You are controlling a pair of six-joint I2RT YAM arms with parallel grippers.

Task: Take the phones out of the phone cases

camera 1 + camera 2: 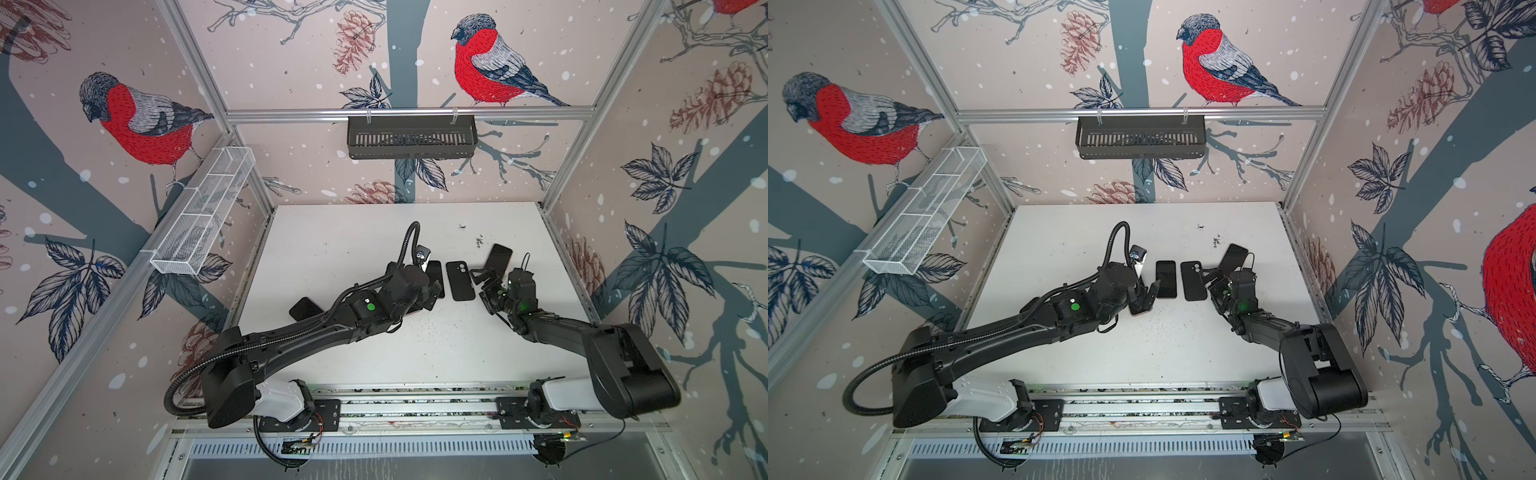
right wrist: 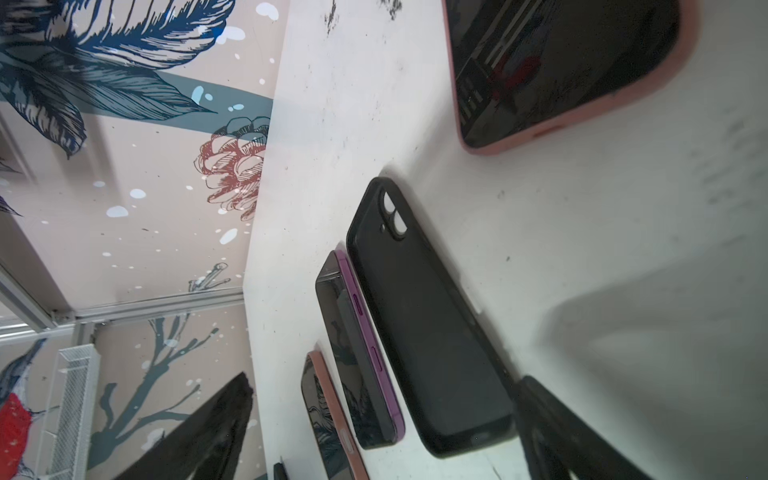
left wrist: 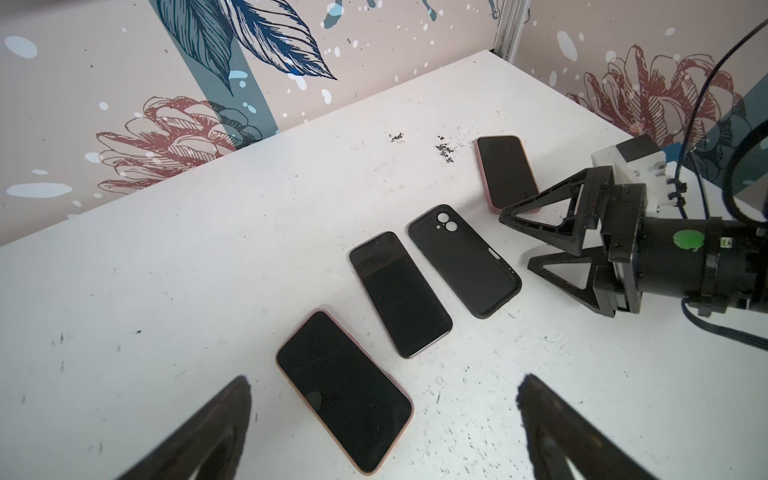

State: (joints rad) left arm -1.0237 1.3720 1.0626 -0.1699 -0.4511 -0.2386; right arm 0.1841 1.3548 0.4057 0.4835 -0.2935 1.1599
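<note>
your left pincer [image 3: 384, 381] and right pincer [image 3: 519, 240] both stand spread, holding nothing. near the right one the empty black phone case [image 3: 465, 262] lies flat on the desk [image 3: 208, 270], the bare phone [image 3: 401, 295] just beside it.

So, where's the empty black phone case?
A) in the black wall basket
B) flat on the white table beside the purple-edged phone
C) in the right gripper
B: the empty black phone case lies on the white table beside the purple-edged phone.
</note>
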